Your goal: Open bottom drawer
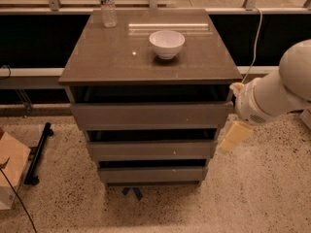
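The bottom drawer (153, 174) is the lowest of three grey-brown fronts on the cabinet (150, 57), with a tiny pale dot at its centre. It stands in a stepped stack under the middle drawer (150, 150) and top drawer (150, 114), with a dark gap above it. My gripper (235, 135) hangs at the cabinet's right side, level with the top drawer, just off its right edge. It is above and to the right of the bottom drawer and does not touch it. The white arm (282, 93) reaches in from the right.
A white bowl (166, 43) and a clear water bottle (107, 6) stand on the cabinet top. A cardboard box (10, 176) and a black stand (38, 153) lie on the speckled floor at left. A blue tape mark (132, 192) sits in front of the cabinet.
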Tool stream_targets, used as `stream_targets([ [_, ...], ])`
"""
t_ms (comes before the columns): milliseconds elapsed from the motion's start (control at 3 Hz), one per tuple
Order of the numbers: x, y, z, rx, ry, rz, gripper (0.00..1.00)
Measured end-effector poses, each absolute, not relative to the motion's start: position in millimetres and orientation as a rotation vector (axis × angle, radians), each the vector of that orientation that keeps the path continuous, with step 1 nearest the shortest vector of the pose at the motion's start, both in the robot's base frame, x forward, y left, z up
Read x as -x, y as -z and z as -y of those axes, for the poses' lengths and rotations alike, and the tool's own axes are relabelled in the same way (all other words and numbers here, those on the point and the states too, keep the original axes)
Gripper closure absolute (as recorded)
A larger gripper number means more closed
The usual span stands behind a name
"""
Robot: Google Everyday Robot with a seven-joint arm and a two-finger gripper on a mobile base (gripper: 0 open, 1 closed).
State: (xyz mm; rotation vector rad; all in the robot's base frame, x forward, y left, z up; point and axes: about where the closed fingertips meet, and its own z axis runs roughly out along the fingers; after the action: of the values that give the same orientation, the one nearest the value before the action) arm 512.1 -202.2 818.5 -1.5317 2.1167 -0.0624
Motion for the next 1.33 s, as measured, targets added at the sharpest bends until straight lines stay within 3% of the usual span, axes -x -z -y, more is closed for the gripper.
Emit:
stream_targets([
  [1333, -527, -684, 176, 1.334, -0.031, -2.123, 0.00],
])
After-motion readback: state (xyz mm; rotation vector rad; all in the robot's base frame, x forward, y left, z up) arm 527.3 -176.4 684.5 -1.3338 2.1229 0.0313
